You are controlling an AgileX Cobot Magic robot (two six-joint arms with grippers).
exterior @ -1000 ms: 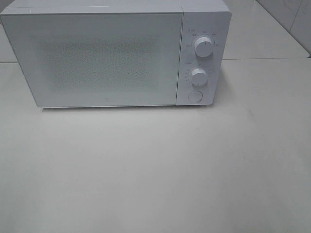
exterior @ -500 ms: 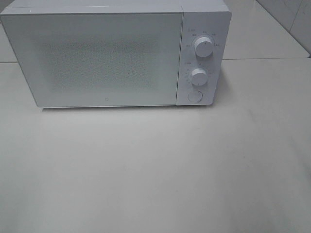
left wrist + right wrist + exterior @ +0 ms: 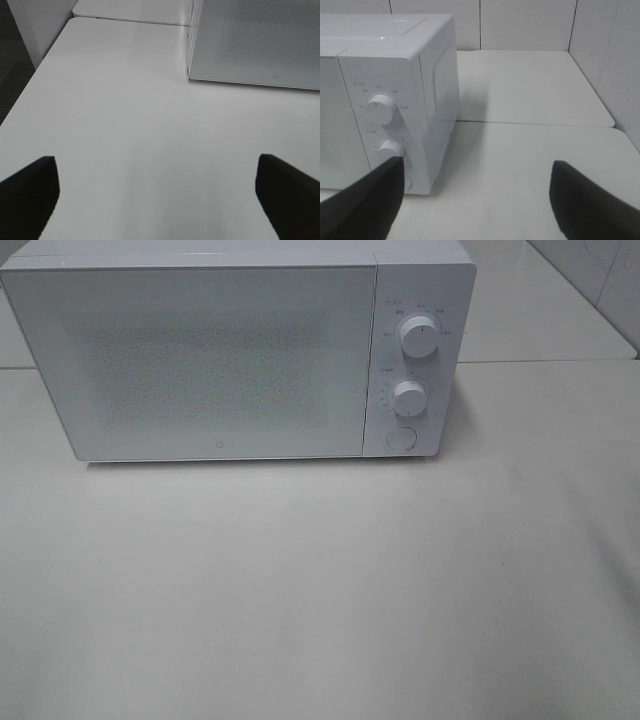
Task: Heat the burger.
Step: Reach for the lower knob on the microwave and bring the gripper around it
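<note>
The burger is out of view in every frame. A white microwave [image 3: 200, 360] stands at the back of the table with its door shut; nothing shows through the frosted door. Its panel on the right carries two round knobs [image 3: 418, 337] and a round button [image 3: 400, 438]. My left gripper [image 3: 157, 200] hangs open over bare table in front of the microwave's left corner [image 3: 250, 45], with nothing between its dark fingers [image 3: 30, 195]. My right gripper [image 3: 476, 200] is open and empty too, near the microwave's knob side [image 3: 385, 107]. Neither gripper appears in the exterior high view.
The white table [image 3: 320, 590] spreads in front of the microwave. A seam joins it to a second table [image 3: 530, 85] behind. A tiled wall [image 3: 600, 65] rises at the right. The table's left edge [image 3: 30, 85] drops to dark floor.
</note>
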